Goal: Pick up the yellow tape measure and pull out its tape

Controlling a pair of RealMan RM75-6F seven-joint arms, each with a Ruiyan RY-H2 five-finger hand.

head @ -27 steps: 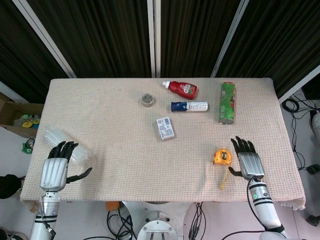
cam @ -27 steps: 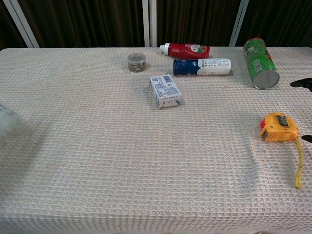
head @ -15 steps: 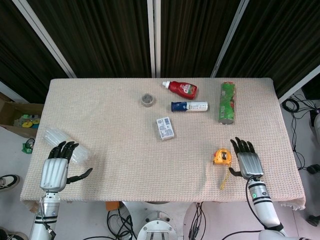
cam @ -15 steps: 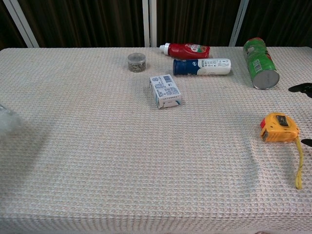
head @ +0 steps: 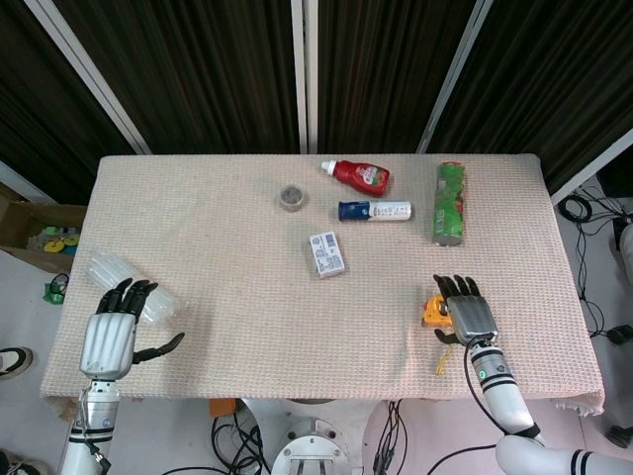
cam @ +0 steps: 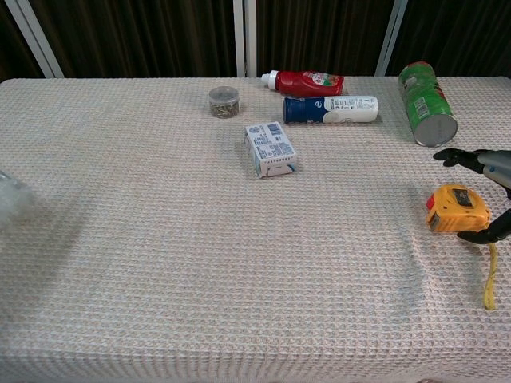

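The yellow tape measure (head: 433, 312) (cam: 457, 208) lies flat near the table's front right, with a short yellow strip (cam: 489, 278) trailing toward the front edge. My right hand (head: 465, 316) (cam: 489, 195) is over its right side with the fingers spread. The fingertips (cam: 451, 155) reach past the case, and the thumb (cam: 485, 234) is at its near right corner. The hand holds nothing. Over the table's front left corner my left hand (head: 109, 338) is open and holds nothing; it does not show in the chest view.
A clear plastic bottle (head: 132, 286) lies by the left hand. At the back are a small jar (cam: 223, 101), a red bottle (cam: 307, 81), a blue-and-white bottle (cam: 331, 109) and a green can (cam: 427, 104). A small box (cam: 271, 149) lies mid-table.
My right hand has moved left, from beside the tape measure to over its right side, and now shows more in the chest view. The left hand and the tape measure have not moved.
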